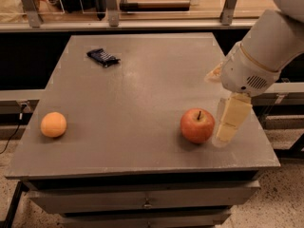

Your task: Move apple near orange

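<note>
Grey tabletop carries one apple near its front right, one orange well apart at the front left, and one dark wrapped packet toward the back. One tool hangs just beside the apple on its right; its fingers are apart. To grasp well, I judge it should centre over the apple, straddle its widest part and close gently, lest the round fruit roll.
</note>
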`<state>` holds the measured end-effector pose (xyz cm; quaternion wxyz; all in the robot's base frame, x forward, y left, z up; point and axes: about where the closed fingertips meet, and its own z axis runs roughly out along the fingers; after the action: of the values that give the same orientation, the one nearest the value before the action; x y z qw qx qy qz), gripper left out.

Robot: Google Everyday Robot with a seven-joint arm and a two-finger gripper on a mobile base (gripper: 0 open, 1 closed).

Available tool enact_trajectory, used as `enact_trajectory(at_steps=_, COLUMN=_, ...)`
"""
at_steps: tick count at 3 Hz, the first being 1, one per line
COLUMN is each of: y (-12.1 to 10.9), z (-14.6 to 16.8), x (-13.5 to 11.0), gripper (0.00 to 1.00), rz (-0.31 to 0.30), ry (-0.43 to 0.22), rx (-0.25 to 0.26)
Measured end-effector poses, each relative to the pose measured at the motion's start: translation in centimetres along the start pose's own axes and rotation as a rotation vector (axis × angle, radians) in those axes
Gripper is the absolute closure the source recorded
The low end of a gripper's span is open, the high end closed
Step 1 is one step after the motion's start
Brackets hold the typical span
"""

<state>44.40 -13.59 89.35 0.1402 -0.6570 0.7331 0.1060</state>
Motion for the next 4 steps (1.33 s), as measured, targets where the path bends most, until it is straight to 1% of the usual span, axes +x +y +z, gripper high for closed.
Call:
enact_trajectory(at_steps=1, y=0.7, z=2.2, x=-1.5, gripper=0.00, rz=-0.042, ry=-0.048, rx=-0.054)
enact_trajectory(at_steps=2, y=1.6, z=4.1, x=-2.1, gripper=0.00, rz=-0.078, ry=-0.062, rx=-0.084)
enact_trajectory(at_steps=3, y=1.6, z=4.2, x=-2.1, gripper=0.00, rz=-0.078, ry=-0.062, rx=-0.083)
enact_trajectory(at_steps=4, y=1.7, z=4.2, x=-2.2, gripper=0.23, rz=-0.081, ry=-0.062, rx=-0.081)
